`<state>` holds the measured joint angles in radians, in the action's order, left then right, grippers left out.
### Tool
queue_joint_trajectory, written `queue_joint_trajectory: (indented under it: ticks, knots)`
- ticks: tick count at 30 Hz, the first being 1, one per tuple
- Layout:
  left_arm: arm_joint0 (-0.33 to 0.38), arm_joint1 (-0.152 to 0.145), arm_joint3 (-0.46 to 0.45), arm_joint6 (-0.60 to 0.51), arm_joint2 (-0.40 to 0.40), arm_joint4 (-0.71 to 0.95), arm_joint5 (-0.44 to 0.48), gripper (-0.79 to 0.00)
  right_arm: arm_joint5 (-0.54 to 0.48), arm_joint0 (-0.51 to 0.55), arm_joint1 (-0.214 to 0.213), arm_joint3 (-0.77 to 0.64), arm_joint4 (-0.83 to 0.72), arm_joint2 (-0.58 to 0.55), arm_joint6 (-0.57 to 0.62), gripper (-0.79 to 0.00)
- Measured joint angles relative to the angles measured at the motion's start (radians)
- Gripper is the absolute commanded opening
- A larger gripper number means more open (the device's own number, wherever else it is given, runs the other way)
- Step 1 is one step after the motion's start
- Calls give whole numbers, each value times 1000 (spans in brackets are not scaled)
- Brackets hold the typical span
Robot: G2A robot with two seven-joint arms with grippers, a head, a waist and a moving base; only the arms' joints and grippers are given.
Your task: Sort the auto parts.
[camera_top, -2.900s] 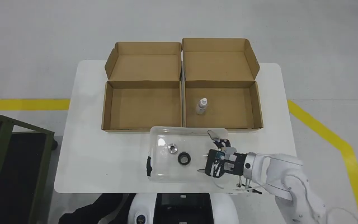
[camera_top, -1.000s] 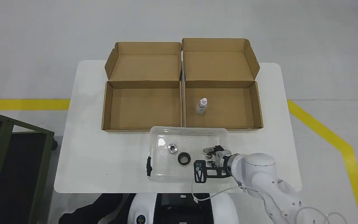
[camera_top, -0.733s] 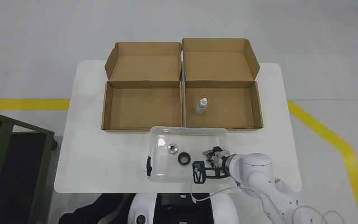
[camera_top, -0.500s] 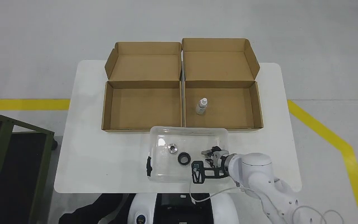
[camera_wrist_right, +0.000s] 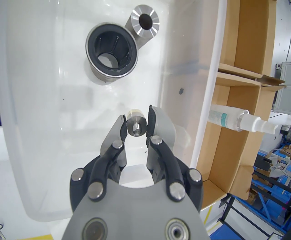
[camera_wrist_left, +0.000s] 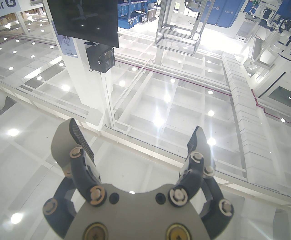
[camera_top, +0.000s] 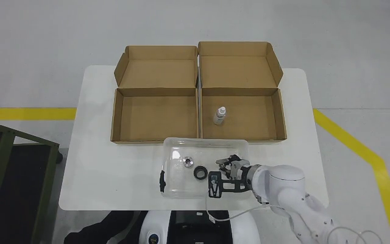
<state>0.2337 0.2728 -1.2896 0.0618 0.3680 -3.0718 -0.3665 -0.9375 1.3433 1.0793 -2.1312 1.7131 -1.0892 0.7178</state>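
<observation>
In the right wrist view my right gripper (camera_wrist_right: 137, 118) is shut on a small metal cylinder (camera_wrist_right: 135, 127) just above the floor of the clear plastic tray (camera_wrist_right: 34, 91). Beyond it in the tray stand a black-lined bearing sleeve (camera_wrist_right: 111, 58) and a silver bushing (camera_wrist_right: 145, 21). From above, the right gripper (camera_top: 214, 183) sits in the tray (camera_top: 183, 145) beside the bearing sleeve (camera_top: 200, 173) and bushing (camera_top: 188, 162). My left gripper (camera_wrist_left: 135, 127) is open with nothing between its fingers and points up at the ceiling.
Two open cardboard boxes stand behind the tray: the left box (camera_top: 155, 116) is bare inside, the right box (camera_top: 250, 125) holds a small spray bottle (camera_top: 219, 114). The bottle (camera_wrist_right: 229, 119) lies past the tray wall.
The right arm has swung in from the tray's right end towards its middle, and the gripper now sits close to the bearing sleeve. The parts and boxes have not moved.
</observation>
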Motion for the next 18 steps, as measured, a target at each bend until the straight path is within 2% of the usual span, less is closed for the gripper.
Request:
queue_joint_trajectory:
  ticks: [7,18]
  knots:
    - [0,0,0,0,0,0,0,0,53,29,-4,-16,-76,-50,-57,-785]
    - [0,0,0,0,0,0,0,0,110,105,-14,25,-324,-163,-168,-785]
